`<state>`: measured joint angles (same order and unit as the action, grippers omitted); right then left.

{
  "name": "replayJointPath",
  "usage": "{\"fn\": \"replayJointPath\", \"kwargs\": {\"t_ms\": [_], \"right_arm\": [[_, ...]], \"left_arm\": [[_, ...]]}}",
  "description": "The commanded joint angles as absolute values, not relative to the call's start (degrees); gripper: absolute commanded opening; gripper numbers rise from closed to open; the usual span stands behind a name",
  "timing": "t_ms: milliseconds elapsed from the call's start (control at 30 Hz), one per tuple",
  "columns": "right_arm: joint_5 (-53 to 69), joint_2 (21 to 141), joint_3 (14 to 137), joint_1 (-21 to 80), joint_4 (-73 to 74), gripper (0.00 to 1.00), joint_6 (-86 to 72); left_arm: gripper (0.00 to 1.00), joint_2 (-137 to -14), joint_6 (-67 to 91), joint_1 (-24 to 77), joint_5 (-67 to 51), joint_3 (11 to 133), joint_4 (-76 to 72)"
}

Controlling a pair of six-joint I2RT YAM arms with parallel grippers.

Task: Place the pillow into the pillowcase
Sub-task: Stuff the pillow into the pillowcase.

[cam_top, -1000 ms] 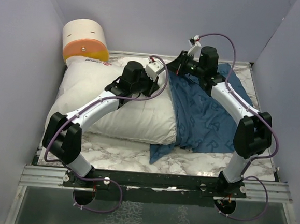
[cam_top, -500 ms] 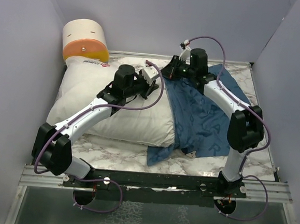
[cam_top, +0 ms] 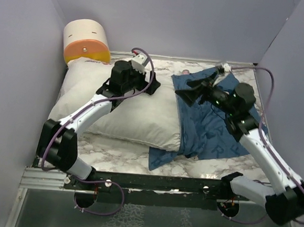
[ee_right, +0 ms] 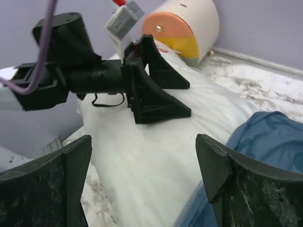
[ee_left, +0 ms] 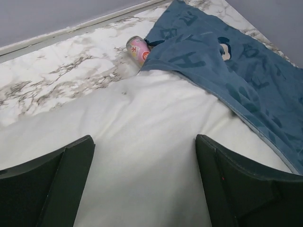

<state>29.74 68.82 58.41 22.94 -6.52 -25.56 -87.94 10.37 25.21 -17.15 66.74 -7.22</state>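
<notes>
The pillowcase (cam_top: 208,133) lies flat and rumpled on the right half of the table (cam_top: 118,150), reaching from the far edge almost to the near edge. Nearly all of the pillow (cam_top: 136,115) lies outside it, filling the left half. The case's left hem drapes over the pillow's right end, but I cannot tell whether that end is inside the mouth.

The left gripper (ee_left: 144,142) hangs over the pillow's far side with its fingers spread wide and nothing between them. The right gripper (cam_top: 188,90) hangs above the case's far-left part, pointing left, and is likewise wide and empty.

A cream-and-orange drum (cam_top: 84,40) stands in the far-left corner against the pillow's labelled end. A small pink can (ee_left: 138,49) lies at the far edge, just beside the case's far-left corner.
</notes>
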Motion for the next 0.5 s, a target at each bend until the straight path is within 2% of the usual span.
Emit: {"fn": "replayJointPath", "kwargs": {"t_ms": [0, 200, 267, 333, 467], "right_arm": [[35.16, 57.55, 45.20, 23.35, -11.00, 0.91, -24.05], [42.37, 41.47, 29.81, 23.55, -12.79, 0.92, -28.85], [41.85, 34.87, 26.17, 23.64, -9.74, 0.91, -30.00], [39.97, 28.67, 23.44, 23.72, -5.57, 0.91, -30.75], [28.45, 22.52, 22.22, 23.73, 7.90, 0.91, -32.14]], "left_arm": [[0.93, -74.86, 12.15, 23.69, -13.13, 61.07, -6.40], [0.90, -58.76, 11.60, 25.28, -30.65, 52.20, -2.50], [0.90, -53.91, 7.36, 31.92, -28.66, 48.16, -0.91], [0.90, -50.63, 0.59, 41.95, -21.53, 44.80, 1.89], [0.90, -47.03, -14.63, 59.66, -12.25, 37.55, 2.98]]}}
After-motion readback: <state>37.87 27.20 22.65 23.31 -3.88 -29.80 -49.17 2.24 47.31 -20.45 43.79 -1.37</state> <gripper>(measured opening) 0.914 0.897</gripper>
